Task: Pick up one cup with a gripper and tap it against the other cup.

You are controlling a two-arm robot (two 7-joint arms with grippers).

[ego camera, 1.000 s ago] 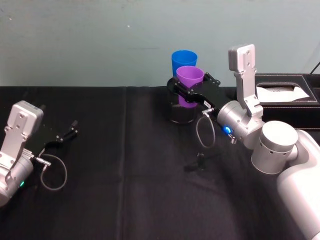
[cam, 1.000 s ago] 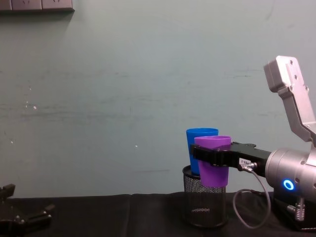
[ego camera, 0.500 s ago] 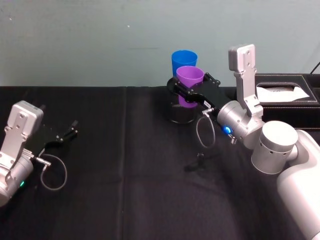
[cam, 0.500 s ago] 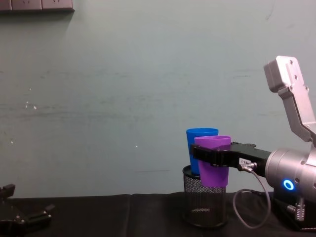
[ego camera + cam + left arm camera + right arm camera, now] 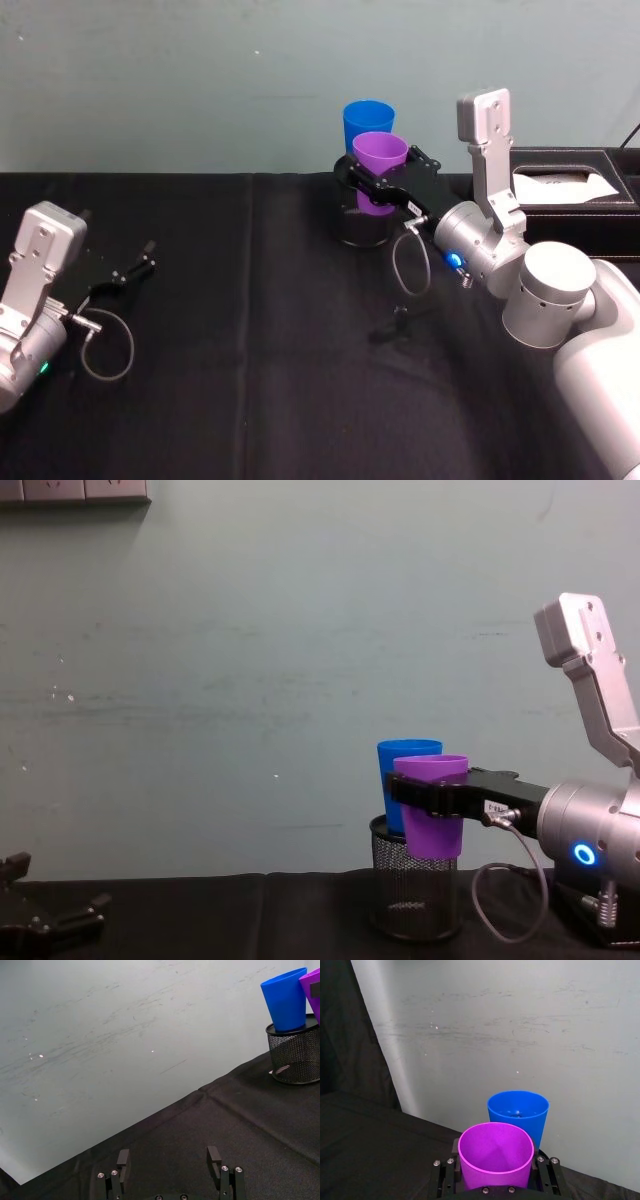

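The purple cup (image 5: 380, 155) is gripped by the right hand (image 5: 375, 190), whose two black fingers are closed against its opposite sides a little below the rim. The cup is held upright, mouth up, and clear of the table (image 5: 250, 330). In the chest view the right hand (image 5: 430, 795) is seen reaching in level from its silver-grey arm, with the purple cup (image 5: 432, 825) hanging down through the fingers.

Just beyond the right hand's fingertips the blue cup (image 5: 368, 115) is found, upright and set on an upturned black wire-mesh pen holder (image 5: 360, 230), which stands directly beneath the hand. The blue cup's rim is a little higher than the purple one's. From the right wrist view the purple cup (image 5: 493, 1155) is seen just before the blue cup (image 5: 520, 1110); whether the two are touching cannot be told.

The left hand (image 5: 135, 268) is held low over the table, well apart from both cups, with its fingers (image 5: 214, 1157) spread wide and nothing between them.
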